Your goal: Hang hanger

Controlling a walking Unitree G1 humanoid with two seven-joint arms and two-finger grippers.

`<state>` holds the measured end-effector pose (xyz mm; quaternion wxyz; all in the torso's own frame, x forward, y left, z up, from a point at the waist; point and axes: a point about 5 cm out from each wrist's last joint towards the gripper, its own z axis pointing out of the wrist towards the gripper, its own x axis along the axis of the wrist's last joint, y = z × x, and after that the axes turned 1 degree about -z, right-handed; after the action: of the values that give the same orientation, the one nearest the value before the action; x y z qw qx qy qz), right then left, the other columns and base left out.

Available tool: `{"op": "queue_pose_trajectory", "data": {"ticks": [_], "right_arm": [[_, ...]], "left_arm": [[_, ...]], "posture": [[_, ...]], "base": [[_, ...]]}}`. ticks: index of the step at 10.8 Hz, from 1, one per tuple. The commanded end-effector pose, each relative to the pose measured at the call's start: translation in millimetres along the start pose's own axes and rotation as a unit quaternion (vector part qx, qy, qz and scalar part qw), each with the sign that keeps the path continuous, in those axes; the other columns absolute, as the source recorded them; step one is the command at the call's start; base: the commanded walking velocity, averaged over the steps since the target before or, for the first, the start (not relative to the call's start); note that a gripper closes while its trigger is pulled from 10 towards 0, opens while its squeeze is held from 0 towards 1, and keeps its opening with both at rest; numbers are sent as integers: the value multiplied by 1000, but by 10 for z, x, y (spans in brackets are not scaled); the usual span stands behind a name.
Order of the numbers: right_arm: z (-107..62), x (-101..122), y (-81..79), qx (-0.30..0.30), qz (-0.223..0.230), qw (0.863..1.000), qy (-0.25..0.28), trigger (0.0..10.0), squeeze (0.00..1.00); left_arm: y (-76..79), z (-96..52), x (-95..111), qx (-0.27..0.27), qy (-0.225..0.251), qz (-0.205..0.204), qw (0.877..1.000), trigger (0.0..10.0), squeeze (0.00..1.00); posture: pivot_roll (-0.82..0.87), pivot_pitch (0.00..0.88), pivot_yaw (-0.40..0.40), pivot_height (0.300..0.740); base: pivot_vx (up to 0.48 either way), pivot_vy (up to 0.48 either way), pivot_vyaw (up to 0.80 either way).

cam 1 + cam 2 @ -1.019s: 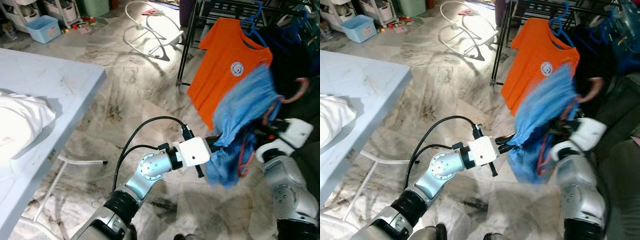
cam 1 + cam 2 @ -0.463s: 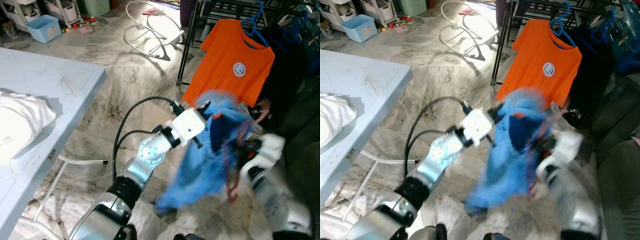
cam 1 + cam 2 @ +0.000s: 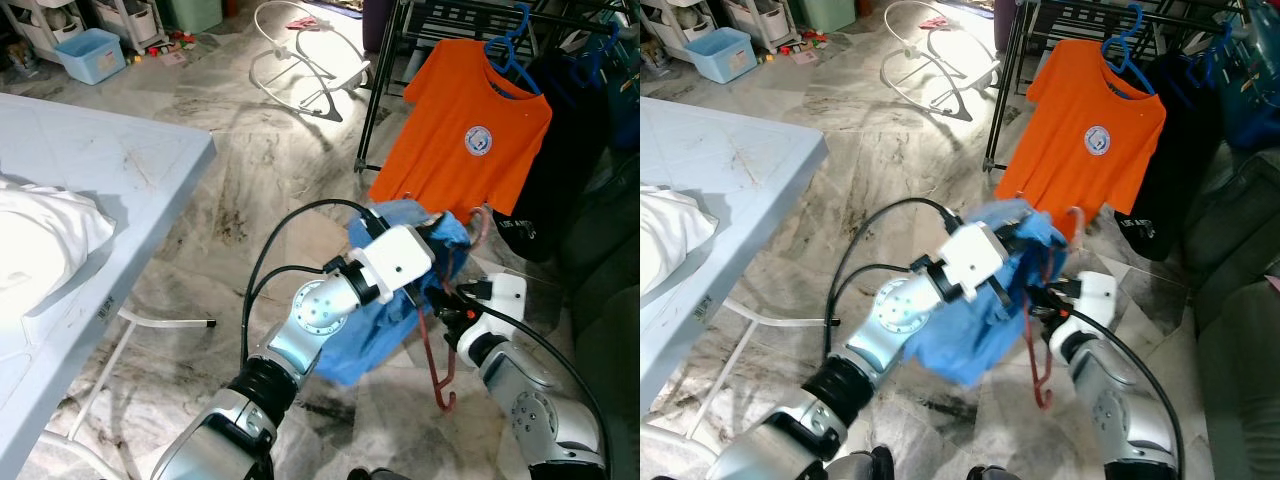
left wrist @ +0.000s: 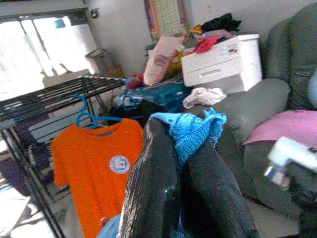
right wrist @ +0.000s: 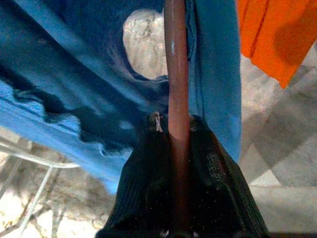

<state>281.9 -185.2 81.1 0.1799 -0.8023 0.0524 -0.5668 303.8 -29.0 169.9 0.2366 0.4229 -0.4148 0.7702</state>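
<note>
Here both arms are raised in front of the robot over the marble floor (image 3: 250,190). The left hand (image 4: 181,148) has its two black fingers (image 4: 153,183) pressed together, pinching a fold of the blue knitted garment (image 3: 385,320); the wrist view shows the blue cloth bunched between and above the fingertips. The right hand (image 5: 176,126) is clamped on the reddish-brown hanger (image 3: 440,350); its wrist view shows the hanger's bar running straight between the two black fingers (image 5: 143,163), with blue cloth on either side of it. In the head views the hanger stands roughly upright, its hook end near the top beside the garment and its lower end curving below the right wrist. The garment drapes from the left hand down beneath the left forearm, between the two arms.

Beyond them, an orange T-shirt (image 3: 470,140) hangs on a blue hanger (image 3: 515,50) from a black drying rack (image 3: 400,60), well apart from the held hanger. At the robot's left a pale blue tabletop (image 3: 110,160) carries white cloth (image 3: 40,240).
</note>
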Motion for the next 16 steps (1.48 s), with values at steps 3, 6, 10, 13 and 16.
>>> {"op": "queue_pose_trajectory", "data": {"ticks": [3, 6, 10, 13, 16], "right_arm": [[3, -174, -36, 17, -27, 998, -56, 10000, 0], [17, -85, -128, 49, -36, 998, -22, 10000, 0], [-74, 252, -318, 122, 12, 988, 91, 10000, 0], [-107, 72, -328, 125, -19, 991, 47, 10000, 0], [-79, 303, -193, 71, 0, 991, 116, 10000, 0]], "left_arm": [[12, 92, 196, 8, 55, -12, 998, 10000, 0], [26, 51, 77, 1, 19, 9, 1000, 10000, 0], [134, -168, -373, -55, -118, 46, 990, 10000, 0], [26, -116, -277, -45, -76, 101, 991, 10000, 0], [106, -147, -277, -73, -64, 105, 990, 10000, 0]], "posture": [[74, 155, -77, 740], [79, 150, -77, 740], [75, 145, -74, 740], [75, 141, -75, 740], [78, 138, -76, 740]], "base": [[0, 0, 0], [0, 0, 0], [0, 0, 0], [0, 0, 0], [0, 0, 0]]}}
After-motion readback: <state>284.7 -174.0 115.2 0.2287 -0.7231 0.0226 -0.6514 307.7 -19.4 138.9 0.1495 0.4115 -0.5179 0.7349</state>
